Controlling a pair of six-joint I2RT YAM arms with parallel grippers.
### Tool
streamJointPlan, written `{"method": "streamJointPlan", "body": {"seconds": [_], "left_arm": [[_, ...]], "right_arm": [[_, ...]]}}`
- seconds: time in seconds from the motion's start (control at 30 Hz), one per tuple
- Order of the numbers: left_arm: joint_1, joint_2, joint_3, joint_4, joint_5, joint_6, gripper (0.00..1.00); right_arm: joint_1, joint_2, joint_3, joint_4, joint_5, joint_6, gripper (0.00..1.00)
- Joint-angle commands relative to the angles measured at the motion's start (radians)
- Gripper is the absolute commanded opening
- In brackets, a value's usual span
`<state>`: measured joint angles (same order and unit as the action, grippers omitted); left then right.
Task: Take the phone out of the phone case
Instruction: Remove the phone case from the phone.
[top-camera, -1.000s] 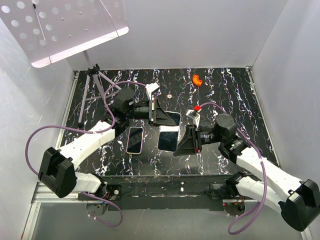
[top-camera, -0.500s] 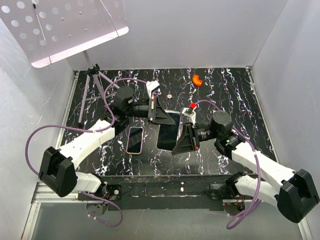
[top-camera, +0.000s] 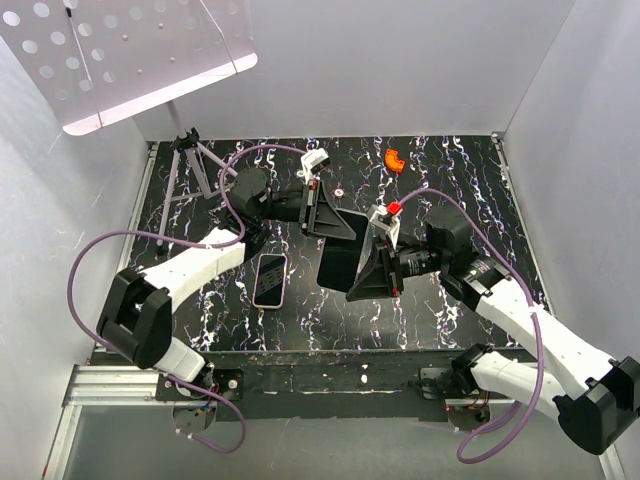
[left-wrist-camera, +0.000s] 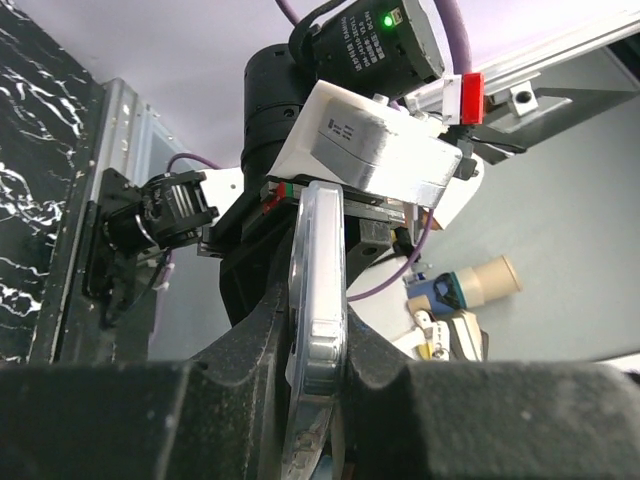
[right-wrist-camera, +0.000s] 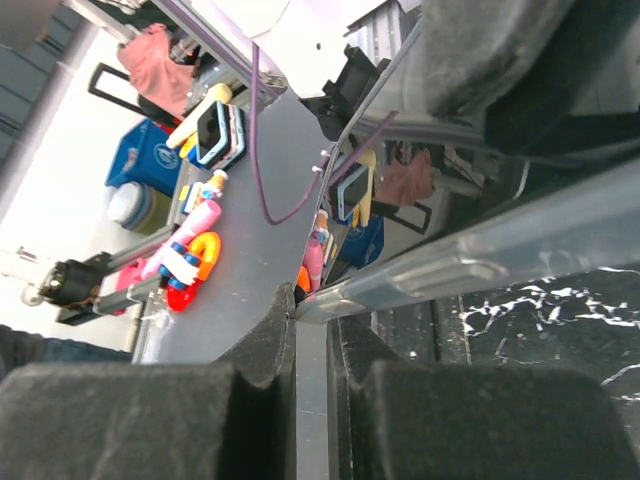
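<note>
My left end effector (top-camera: 340, 225), clamped on the clear phone case (left-wrist-camera: 318, 290), and my right end effector (top-camera: 358, 285), pinching its opposite edge, are holding it off the table (top-camera: 450, 190), the phone (top-camera: 340, 260) seemingly still inside, ready for prying.

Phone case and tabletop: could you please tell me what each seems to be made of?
The phone case: probably clear soft plastic, glossy; its rim is translucent with bright highlights. The tabletop: black marble-look surface with white veins, smooth; whether stone or printed laminate, I cannot tell.
</note>
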<state>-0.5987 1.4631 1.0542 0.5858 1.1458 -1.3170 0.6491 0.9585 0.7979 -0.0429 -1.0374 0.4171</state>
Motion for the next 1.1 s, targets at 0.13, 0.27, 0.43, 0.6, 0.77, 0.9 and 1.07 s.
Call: {"method": "streamJointPlan", "body": {"seconds": [0.13,0.27,0.43,0.6,0.77,0.9,1.07], "left_arm": [[-0.013,0.006,0.0,0.365,0.003,-0.491,0.0],[-0.016,0.014,-0.013,0.465,-0.008,-0.573,0.0],[-0.019,0.042,-0.02,0.485,-0.012,-0.61,0.0],[-0.019,0.101,-0.019,0.534,-0.017,-0.648,0.0],[-0.018,0.166,0.0,0.597,-0.014,-0.703,0.0],[-0.019,0.212,0.018,0.631,-0.021,-0.732,0.0],[-0.018,0.25,0.033,0.654,-0.021,-0.754,0.0]], "right_arm": [[0.0,0.005,0.093,-0.11,0.16,-0.345,0.01],[0.003,0.019,0.133,-0.166,0.166,-0.411,0.01],[0.021,0.034,0.221,-0.248,0.246,-0.492,0.01],[0.037,0.065,0.306,-0.316,0.299,-0.555,0.01],[0.041,0.092,0.362,-0.361,0.356,-0.604,0.01],[0.047,0.118,0.389,-0.377,0.402,-0.638,0.01],[0.053,0.137,0.417,-0.402,0.477,-0.684,0.01]]}}
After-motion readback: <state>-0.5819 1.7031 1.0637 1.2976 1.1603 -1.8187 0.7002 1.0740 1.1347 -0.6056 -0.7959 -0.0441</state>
